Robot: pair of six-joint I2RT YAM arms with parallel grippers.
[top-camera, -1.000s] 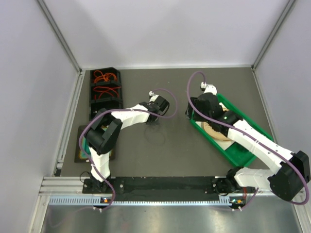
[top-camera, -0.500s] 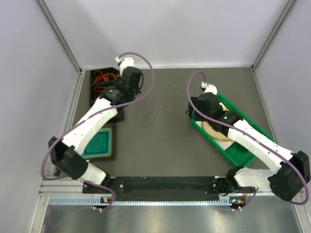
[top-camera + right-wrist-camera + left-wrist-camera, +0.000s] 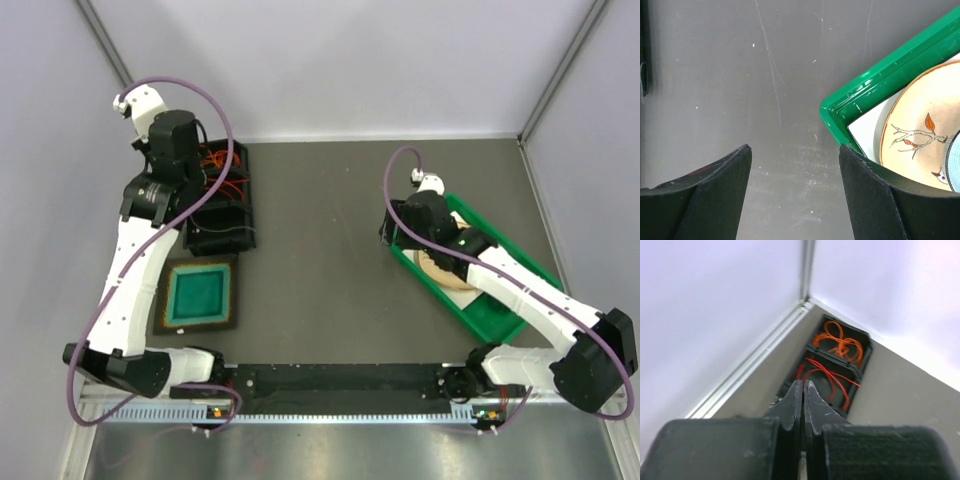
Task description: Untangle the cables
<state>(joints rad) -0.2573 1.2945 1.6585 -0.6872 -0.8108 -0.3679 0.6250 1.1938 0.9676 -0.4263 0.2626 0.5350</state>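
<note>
The cables lie in a black compartment tray [image 3: 866, 347] in the far left corner. A bright orange bundle [image 3: 838, 342] fills the farthest compartment and red loops [image 3: 828, 377] the one nearer. From above, the orange cables [image 3: 214, 158] show beside my left wrist [image 3: 172, 140], which hides its own fingers. My left gripper [image 3: 803, 384] is raised high beside the far end of the tray, jaws pressed together, holding nothing. My right gripper [image 3: 795, 150] stands open over bare table just off the corner of a green tray [image 3: 852, 100].
The green tray [image 3: 503, 322] at the right holds a leaf-patterned plate [image 3: 920, 130]. A teal square dish [image 3: 200, 293] sits on a dark mat at the near left. Side walls close in by the black tray [image 3: 222, 235].
My left arm has swung from the middle of the table to the far left corner, beside the black tray. The right arm has barely moved.
</note>
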